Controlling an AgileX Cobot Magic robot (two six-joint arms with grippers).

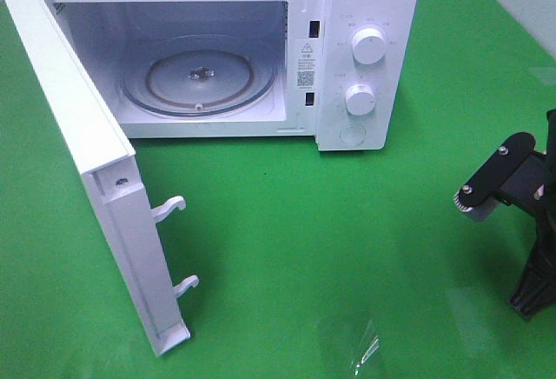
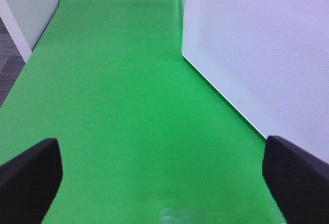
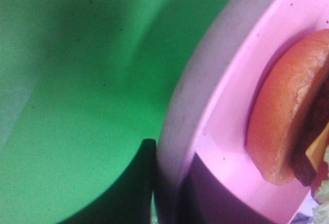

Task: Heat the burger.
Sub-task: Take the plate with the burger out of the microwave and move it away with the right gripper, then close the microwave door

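Two grippers in play: near the table's right edge the right gripper (image 3: 177, 193) is clamped on the pink plate (image 3: 226, 111) carrying the burger (image 3: 288, 111), so keep it level toward the far-side microwave's (image 1: 365, 14) glass turntable (image 1: 200, 79), clearing the open door (image 1: 95, 188), while the left gripper (image 2: 164, 178) hangs spread and empty.

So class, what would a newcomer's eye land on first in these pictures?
The white microwave at the back of the green table, its door swung wide open and its glass turntable bare. Then the right wrist view: the burger on a pink plate, with the right tool shut on the rim.
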